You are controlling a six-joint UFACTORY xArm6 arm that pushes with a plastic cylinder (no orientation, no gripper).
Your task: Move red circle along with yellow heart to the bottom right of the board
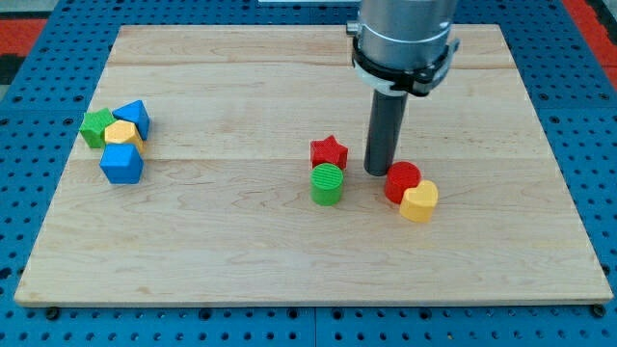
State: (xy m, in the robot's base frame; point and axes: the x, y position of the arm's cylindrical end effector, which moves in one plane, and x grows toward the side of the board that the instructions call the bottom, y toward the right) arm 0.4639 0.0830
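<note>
Red circle point(402, 181) sits right of board centre, touching yellow heart point(419, 201) on its lower-right side; pair is well apart from the bottom-right corner; my tip point(376, 173) stands just beside the circle's upper-left, contact or gap I can't tell. Risk: an off-centre push lets the heart slide off sideways & the pair splits; also red star point(329, 151) & green cylinder point(328, 183) are near to my tip's left in the view; swinging wide could clip them. Arm hangs from the view's top, rod upright; no fingers, nothing grasped.

Single camera, raised in front of the wooden board point(289, 251), angled downward, whole board in frame
</note>
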